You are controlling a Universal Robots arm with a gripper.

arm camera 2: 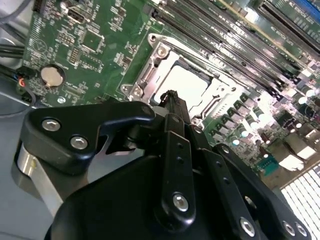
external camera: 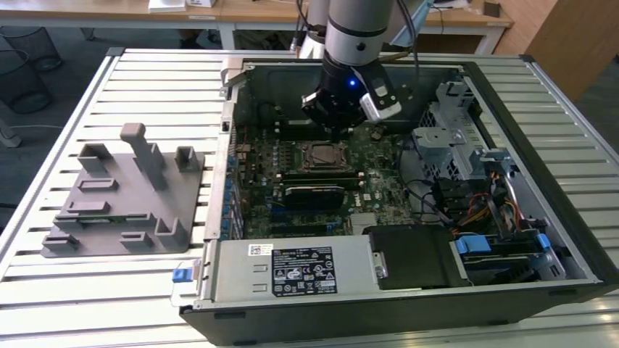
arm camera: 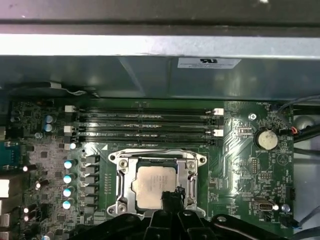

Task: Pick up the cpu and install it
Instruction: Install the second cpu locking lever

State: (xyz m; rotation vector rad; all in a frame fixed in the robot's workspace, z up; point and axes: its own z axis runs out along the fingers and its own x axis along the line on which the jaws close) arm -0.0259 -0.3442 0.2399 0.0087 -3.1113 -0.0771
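The cpu, a silvery square chip, lies flat inside the metal-framed socket on the green motherboard; it also shows in the second wrist view as the cpu. My gripper hangs just above the chip's corner, its black fingers drawn together to a narrow tip with nothing between them. In the exterior view the gripper is inside the open computer case, right over the socket.
Memory slots run beside the socket, and a coin cell sits on the board. The case wall, drive cage and cables hem in the board. A grey parts fixture stands on the slatted table at the exterior view's left.
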